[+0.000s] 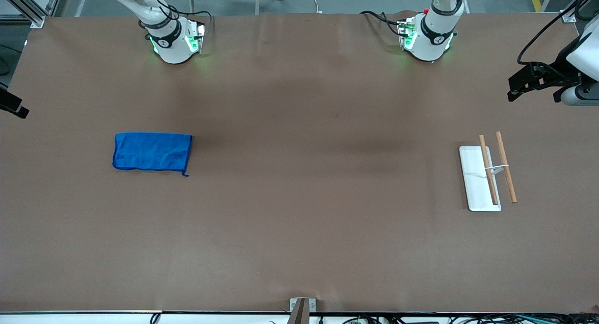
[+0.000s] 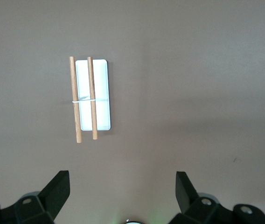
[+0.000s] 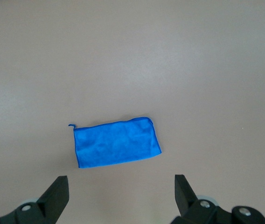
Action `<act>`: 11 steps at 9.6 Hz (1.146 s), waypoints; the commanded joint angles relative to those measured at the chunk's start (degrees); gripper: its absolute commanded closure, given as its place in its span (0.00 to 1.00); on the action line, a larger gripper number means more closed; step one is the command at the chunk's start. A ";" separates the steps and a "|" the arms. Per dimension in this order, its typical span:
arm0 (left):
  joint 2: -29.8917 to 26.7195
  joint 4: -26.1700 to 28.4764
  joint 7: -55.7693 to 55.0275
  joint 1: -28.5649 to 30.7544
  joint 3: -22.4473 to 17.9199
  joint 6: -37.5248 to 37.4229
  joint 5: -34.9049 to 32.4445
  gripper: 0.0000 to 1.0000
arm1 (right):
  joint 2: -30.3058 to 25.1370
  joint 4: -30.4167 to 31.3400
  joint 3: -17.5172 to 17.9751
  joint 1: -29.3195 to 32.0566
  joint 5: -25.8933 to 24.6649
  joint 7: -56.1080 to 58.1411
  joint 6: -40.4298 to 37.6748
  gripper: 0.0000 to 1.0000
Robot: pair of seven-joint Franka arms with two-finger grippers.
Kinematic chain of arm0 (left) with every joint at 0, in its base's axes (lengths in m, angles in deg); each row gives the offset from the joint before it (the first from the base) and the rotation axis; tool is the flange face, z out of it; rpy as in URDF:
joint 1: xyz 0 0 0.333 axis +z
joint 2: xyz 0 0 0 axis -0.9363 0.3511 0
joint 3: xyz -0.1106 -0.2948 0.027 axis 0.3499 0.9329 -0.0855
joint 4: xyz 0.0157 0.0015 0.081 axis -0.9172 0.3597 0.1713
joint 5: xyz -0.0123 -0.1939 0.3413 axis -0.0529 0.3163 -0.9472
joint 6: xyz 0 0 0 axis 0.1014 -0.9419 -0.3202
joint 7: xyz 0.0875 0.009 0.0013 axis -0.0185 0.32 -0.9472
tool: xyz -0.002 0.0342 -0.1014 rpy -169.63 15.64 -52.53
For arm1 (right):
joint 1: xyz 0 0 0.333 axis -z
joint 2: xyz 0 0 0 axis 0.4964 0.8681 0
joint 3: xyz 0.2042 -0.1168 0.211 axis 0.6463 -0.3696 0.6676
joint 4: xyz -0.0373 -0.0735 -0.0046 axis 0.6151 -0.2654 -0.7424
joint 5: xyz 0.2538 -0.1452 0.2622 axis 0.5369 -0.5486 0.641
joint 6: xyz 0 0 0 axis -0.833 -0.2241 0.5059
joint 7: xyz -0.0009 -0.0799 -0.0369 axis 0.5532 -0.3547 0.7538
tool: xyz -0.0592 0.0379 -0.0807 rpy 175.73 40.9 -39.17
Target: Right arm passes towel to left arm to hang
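The towel is a small bright blue cloth that lies flat on the brown table toward the right arm's end, with a loose thread at one corner. It also shows in the right wrist view. My right gripper is open and empty, high over the table beside the towel; only a black part of it shows at the edge of the front view. My left gripper is open and empty, high over the left arm's end of the table.
A small rack with a white base and two wooden rods stands toward the left arm's end; it also shows in the left wrist view. A metal bracket sits at the table's nearest edge.
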 commanded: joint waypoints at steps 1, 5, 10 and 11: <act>1.10 0.48 -0.12 -0.26 0.35 0.23 0.62 0.00 | -0.69 0.71 0.14 0.28 0.68 0.07 -0.16 0.00; 1.72 0.40 0.14 -0.08 0.44 0.40 0.53 0.00 | -0.78 0.80 0.14 0.37 0.68 0.07 -0.16 0.00; 1.72 0.40 0.67 0.00 0.44 0.58 0.62 0.00 | -0.95 1.77 0.32 0.19 1.21 0.33 -1.56 0.00; 1.72 0.48 0.76 0.00 0.35 0.58 0.62 0.00 | -0.78 1.85 0.32 0.11 1.21 0.33 -1.21 0.00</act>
